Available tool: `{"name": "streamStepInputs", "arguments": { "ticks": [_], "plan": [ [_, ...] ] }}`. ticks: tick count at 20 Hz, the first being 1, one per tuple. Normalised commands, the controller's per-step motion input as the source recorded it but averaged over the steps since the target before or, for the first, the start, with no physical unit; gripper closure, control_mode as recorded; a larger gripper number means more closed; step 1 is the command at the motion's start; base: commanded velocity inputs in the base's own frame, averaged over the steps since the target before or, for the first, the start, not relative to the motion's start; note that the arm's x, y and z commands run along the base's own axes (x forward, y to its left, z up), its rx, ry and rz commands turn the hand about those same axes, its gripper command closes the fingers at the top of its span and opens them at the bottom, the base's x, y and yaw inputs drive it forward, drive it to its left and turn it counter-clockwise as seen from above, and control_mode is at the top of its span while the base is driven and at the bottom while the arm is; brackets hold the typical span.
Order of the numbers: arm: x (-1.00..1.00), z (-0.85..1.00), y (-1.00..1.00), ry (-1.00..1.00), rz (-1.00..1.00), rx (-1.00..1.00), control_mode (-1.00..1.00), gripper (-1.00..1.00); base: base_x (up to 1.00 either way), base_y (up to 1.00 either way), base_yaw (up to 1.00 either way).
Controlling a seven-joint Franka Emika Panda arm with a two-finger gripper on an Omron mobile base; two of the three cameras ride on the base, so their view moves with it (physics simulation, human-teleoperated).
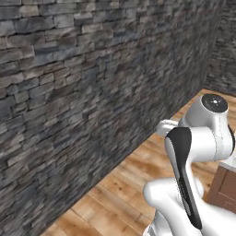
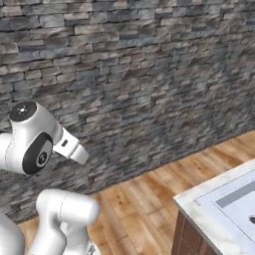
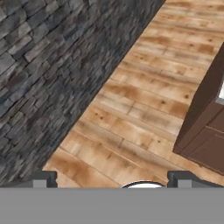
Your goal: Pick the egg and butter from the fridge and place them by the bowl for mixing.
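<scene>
A grey stone wall point(image 2: 149, 64) filled the upper part, meeting a wooden plank floor point(image 2: 149, 199) below. The white arm point(image 2: 35, 144) rose at the lower left, its dark-capped joint near the wall. At the lower right stood the corner of a pale surface point(image 2: 199, 201) on a brown cabinet point(image 2: 191, 239).

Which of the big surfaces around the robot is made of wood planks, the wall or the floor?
The floor: it is laid in warm brown wooden planks, while the wall beside it is built of rough grey stone blocks.
</scene>
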Motion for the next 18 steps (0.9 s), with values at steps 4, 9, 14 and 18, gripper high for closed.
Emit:
{"name": "streamStepInputs", "arguments": {
  "ticks": [4,9,14,18],
  "plan": [
    [0.00,0.00,0.00,0.00,0.00,0.00,1.00,-1.00,0.44,0.12,-0.46],
    [0.00,0.00,0.00,0.00,0.00,0.00,1.00,-1.00,0.51,0.11,-0.38],
    [0.00,0.00,0.00,0.00,0.00,0.00,1.00,-1.00,0.64,0.09,-0.21],
    [0.00,0.00,0.00,0.00,0.00,0.00,1.00,-1.00,0.64,0.08,-0.19]
  ]
}}
